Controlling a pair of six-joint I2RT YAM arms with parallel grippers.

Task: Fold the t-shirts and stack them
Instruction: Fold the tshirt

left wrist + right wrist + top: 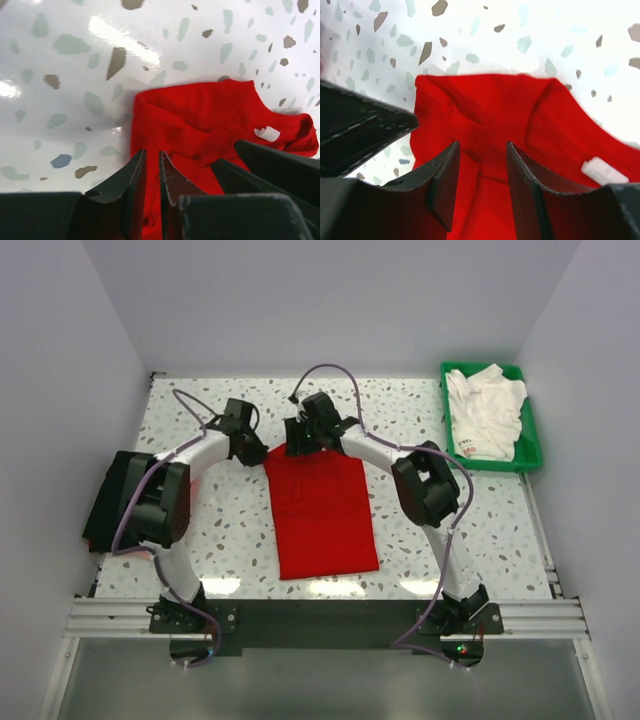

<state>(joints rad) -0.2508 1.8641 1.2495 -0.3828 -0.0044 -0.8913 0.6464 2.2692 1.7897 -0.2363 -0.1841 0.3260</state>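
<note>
A bright red t-shirt lies folded into a long strip in the middle of the table, collar end away from the arm bases. Its white neck label faces up. My left gripper is at the shirt's far left corner, its jaws nearly together with red cloth visible through the narrow gap. Right beside it, my right gripper hovers over the collar end, jaws apart with only cloth below them. A black t-shirt lies at the table's left edge, partly under my left arm.
A green tray at the back right holds crumpled white t-shirts. The speckled tabletop shows on both sides of the red shirt. Both grippers crowd the shirt's far end, almost touching.
</note>
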